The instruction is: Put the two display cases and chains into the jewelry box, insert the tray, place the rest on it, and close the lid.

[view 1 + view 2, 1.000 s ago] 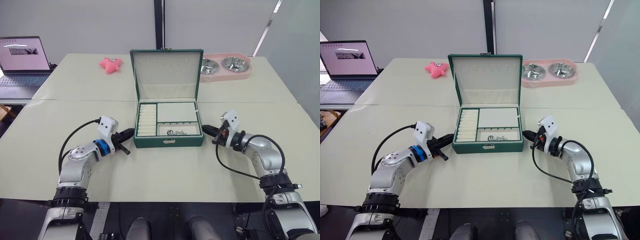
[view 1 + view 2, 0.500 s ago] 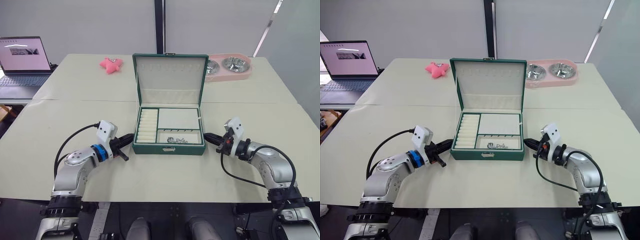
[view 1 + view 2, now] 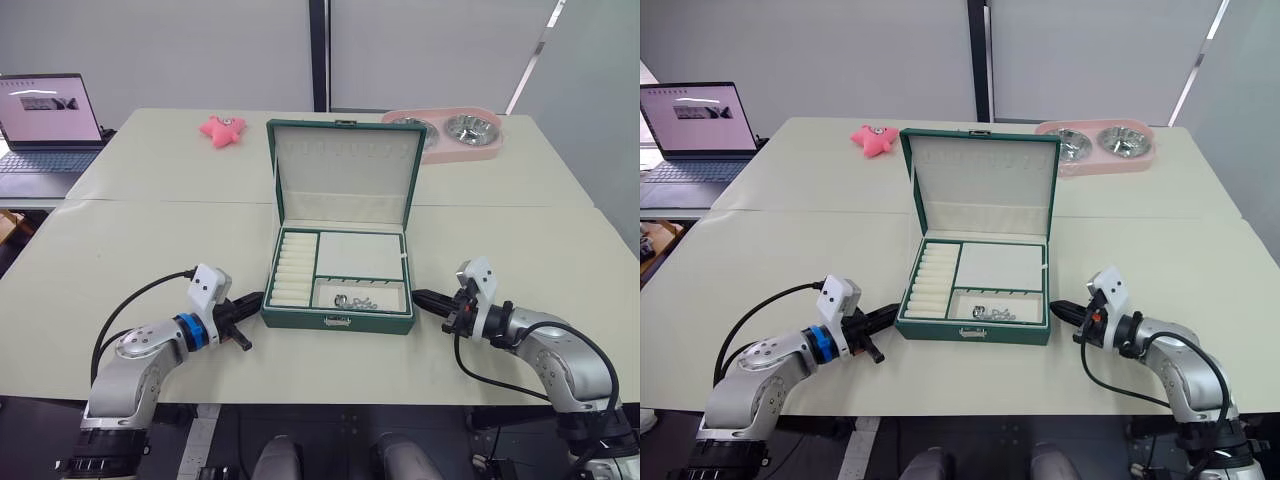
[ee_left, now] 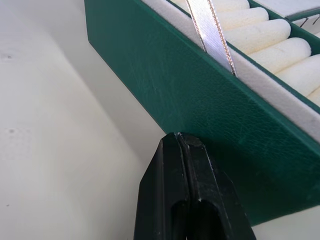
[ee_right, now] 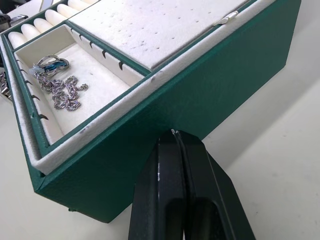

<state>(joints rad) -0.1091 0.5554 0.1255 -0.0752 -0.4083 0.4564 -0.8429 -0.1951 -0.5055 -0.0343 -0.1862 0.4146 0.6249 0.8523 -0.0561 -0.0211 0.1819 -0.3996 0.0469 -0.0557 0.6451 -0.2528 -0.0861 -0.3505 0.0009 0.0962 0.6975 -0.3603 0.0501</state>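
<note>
The dark green jewelry box (image 3: 338, 321) stands near the table's front edge, its lid (image 3: 345, 170) open and upright. The cream-lined tray (image 3: 292, 280) sits inside the box, ring slots on the left. Silver chains (image 5: 60, 92) lie in the tray's front compartment, beside a small blue-and-silver piece (image 5: 50, 63). The display cases are hidden. My left gripper (image 3: 252, 298) is shut, and its tip (image 4: 176, 135) rests against the box's left wall. The right gripper (image 3: 420, 296) is also shut, tip (image 5: 174, 132) against the box's right wall.
An open laptop (image 3: 45, 120) sits at the far left. A pink star-shaped toy (image 3: 222, 128) and a pink double bowl (image 3: 455, 132) lie at the back. A silver ribbon (image 4: 210, 30) runs from the box's left edge to the lid.
The box has slid toward the front edge of the table, held between both shut grippers. Both arms have drawn back with it.
</note>
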